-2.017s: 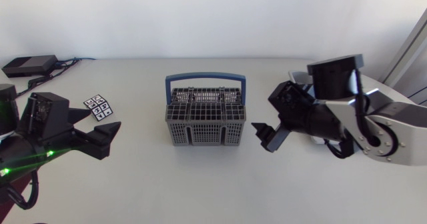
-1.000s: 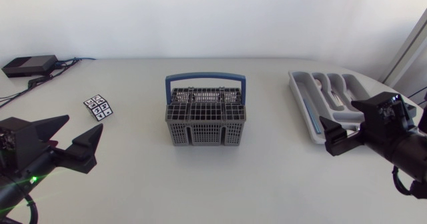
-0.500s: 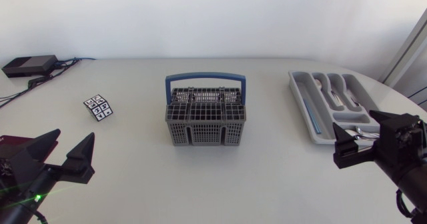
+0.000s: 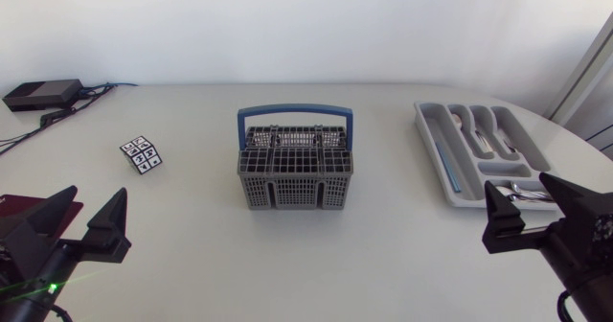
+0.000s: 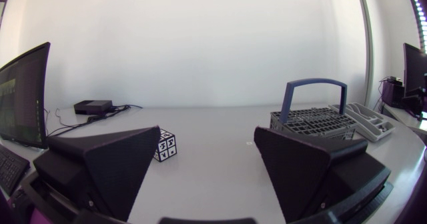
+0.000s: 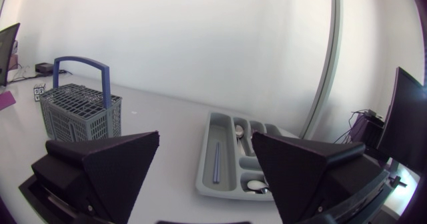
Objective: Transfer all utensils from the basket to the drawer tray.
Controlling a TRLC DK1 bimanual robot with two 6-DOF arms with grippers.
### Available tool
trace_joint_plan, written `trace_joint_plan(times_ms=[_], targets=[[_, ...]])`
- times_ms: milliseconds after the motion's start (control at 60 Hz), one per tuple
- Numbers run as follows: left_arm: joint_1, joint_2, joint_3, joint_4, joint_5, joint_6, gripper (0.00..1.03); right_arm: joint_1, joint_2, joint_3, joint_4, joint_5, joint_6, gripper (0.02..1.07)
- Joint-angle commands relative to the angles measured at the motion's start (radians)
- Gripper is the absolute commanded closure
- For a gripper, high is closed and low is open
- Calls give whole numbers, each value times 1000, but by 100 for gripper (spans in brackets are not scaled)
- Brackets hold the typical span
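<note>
**Both tools empty and wide apart, well clear of basket and tray**

- Left tool [image 4: 84, 221]: fingers spread, nothing between them. It hangs well above the near left corner of the surface [image 4: 287, 255], well apart from everything.
- Right tool [image 4: 541, 217]: fingers also spread and empty. It sits at the near right corner, just beside the near end of the tray [image 4: 428, 140].
- Tray: holds spoons [image 4: 484, 135] in its compartments and a blue stick [image 4: 445, 164] in the long slot on the basket side. It lies close to the right edge of the surface.
- Basket [image 4: 295, 169]: mid-surface, upright, blue handle [image 4: 295, 111] raised. A grid covers its top. No utensil shows above it in any view, but I cannot tell whether something short lies inside.
- Further out: marker cube [image 4: 142, 154] left of the basket, black box [image 4: 40, 94] at the far left corner.

Risks, as judged:
- The task may be counted done too soon, because the grid hides the basket's depths.
- A new reach could catch the handle or grid, and a light plastic basket would slide or tip.
- The right tool is close to the tray, so a careless swing could push it toward the edge
</note>
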Motion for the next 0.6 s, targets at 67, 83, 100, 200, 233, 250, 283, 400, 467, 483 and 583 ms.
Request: trace_joint_plan(times_ms=[67,83,100,200,233,250,283,400,467,483,583], targets=[[7,-6,-44,0,1,-25,6,12,-84,-55,-15,13,99,6],[7,-6,-44,0,1,-25,6,13,-93,-60,-17,14,107,6],[7,-6,-44,0,1,-25,6,13,-101,-63,-18,14,113,6],[7,-6,-44,0,1,-25,6,16,-152,-85,-25,15,154,6],[7,-6,-44,0,1,-25,6,17,-170,-93,-27,16,168,6],[7,-6,-44,0,1,-25,6,17,-178,-97,-29,16,175,6],[7,-6,-44,0,1,-25,6,18,-190,-102,-30,16,184,6],[7,-6,-44,0,1,-25,6,18,-190,-102,-30,16,184,6],[7,-6,-44,0,1,-25,6,18,-190,-102,-30,16,184,6],[7,-6,-44,0,1,-25,6,18,-190,-102,-30,16,184,6],[7,-6,-44,0,1,-25,6,18,-190,-102,-30,16,184,6]])
